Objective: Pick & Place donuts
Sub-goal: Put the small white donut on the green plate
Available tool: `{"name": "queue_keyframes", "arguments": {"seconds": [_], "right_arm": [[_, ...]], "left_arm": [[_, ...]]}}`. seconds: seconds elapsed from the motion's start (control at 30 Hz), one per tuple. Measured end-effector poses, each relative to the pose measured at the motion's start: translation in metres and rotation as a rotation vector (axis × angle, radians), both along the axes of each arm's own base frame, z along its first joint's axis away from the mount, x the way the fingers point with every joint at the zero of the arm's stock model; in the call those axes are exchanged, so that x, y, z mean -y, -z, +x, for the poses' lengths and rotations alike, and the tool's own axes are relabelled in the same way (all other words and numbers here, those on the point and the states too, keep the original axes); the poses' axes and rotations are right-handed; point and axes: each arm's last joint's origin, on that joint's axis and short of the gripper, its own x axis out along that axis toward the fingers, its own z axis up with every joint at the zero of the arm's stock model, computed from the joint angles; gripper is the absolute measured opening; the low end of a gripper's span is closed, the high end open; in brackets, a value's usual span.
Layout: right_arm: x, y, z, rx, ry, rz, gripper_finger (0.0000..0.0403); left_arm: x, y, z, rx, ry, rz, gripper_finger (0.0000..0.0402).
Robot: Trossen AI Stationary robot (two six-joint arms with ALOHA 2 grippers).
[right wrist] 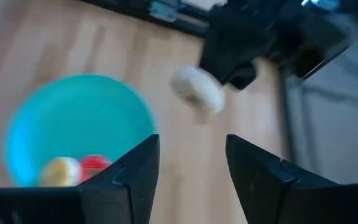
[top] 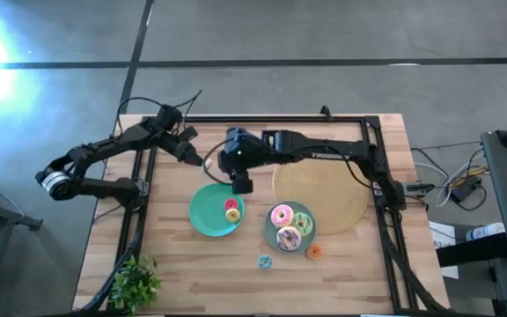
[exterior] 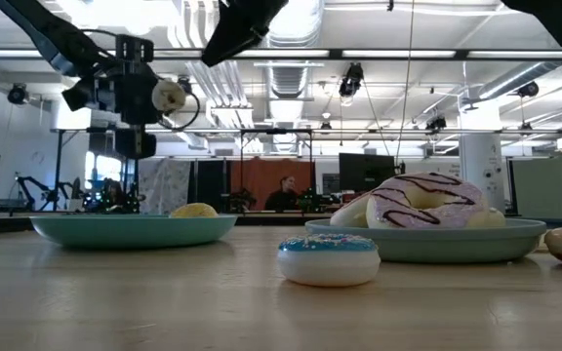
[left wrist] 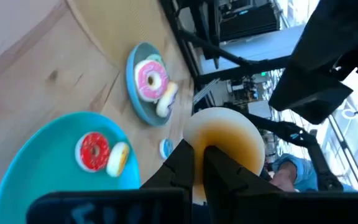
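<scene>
Cream donut [right wrist: 197, 89] pinched in left gripper [top: 202, 162]; right gripper [right wrist: 190, 163] apparently open.

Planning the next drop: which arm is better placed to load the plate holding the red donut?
Left: the left end effector grips a pale donut beside that plate; the right end effector is open, empty.
</scene>
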Motion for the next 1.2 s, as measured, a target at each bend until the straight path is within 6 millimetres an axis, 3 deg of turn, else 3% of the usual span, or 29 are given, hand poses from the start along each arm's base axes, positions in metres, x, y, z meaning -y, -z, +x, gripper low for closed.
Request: {"name": "queue_keyframes", "arguments": {"seconds": [0.17, 0.6, 1.2], "right_arm": [[0.000, -0.004, 0.000, 0.001, -0.114, -0.129, 0.0205], [-0.004, 0.002, 0.003, -0.022, -0.161, -0.157, 0.0265], [-0.006, 0.002, 0.003, -0.023, -0.166, -0.154, 0.0212]], "left_arm": [[0.001, -0.007, 0.009, 0.024, 0.006, -0.015, 0.0000], [0.010, -0.027, 0.029, 0.028, 0.031, 0.041, 0.0000], [0.024, -0.037, 0.049, 0.054, 0.017, 0.065, 0.0000]]}}
